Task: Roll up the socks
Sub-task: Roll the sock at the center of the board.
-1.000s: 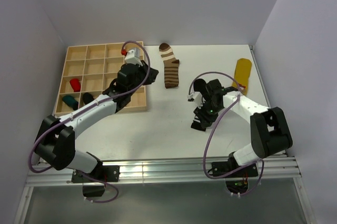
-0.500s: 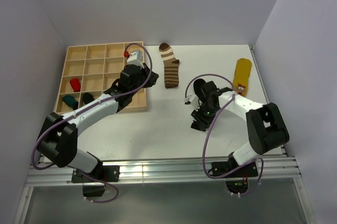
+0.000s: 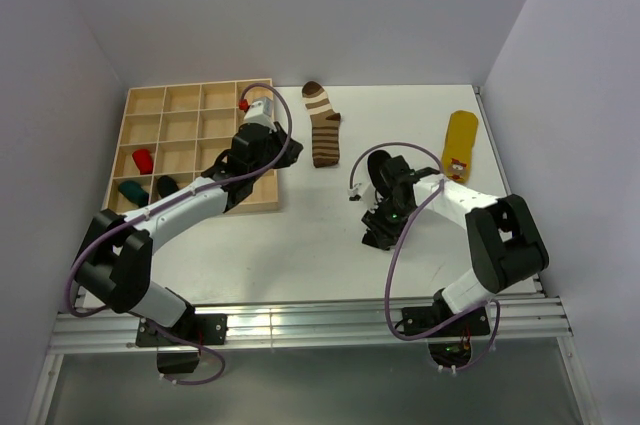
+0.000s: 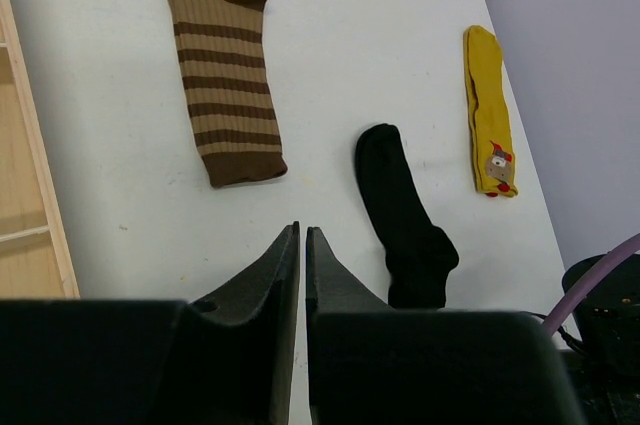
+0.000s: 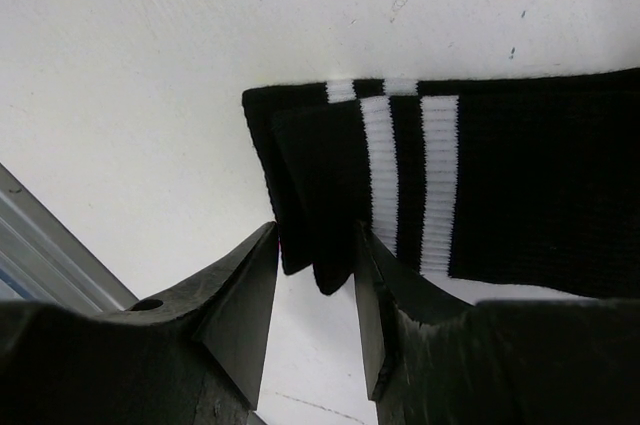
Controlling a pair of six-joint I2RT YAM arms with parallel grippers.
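In the right wrist view, a black sock with white cuff stripes [image 5: 470, 175] lies flat, and my right gripper [image 5: 318, 245] is closing on a folded corner of its cuff. From above, that gripper [image 3: 379, 229] sits low on the black fabric at centre right. A plain black sock [image 4: 400, 210] lies between the brown-and-cream striped sock [image 4: 222, 85] and the yellow sock [image 4: 490, 110]. The striped sock [image 3: 322, 125] and the yellow sock [image 3: 460, 145] also show in the top view. My left gripper [image 4: 301, 233] is shut and empty, hovering by the tray's right edge [image 3: 273, 152].
A wooden compartment tray [image 3: 165, 100] stands at the back left with a red roll [image 3: 142, 160], a teal roll [image 3: 130, 191] and a dark roll [image 3: 166, 186] in its lower cells. Walls close in on three sides. A metal rail [image 3: 300, 330] runs along the near edge.
My right gripper has stayed almost still at the black sock's near end. My left gripper has come down a little.
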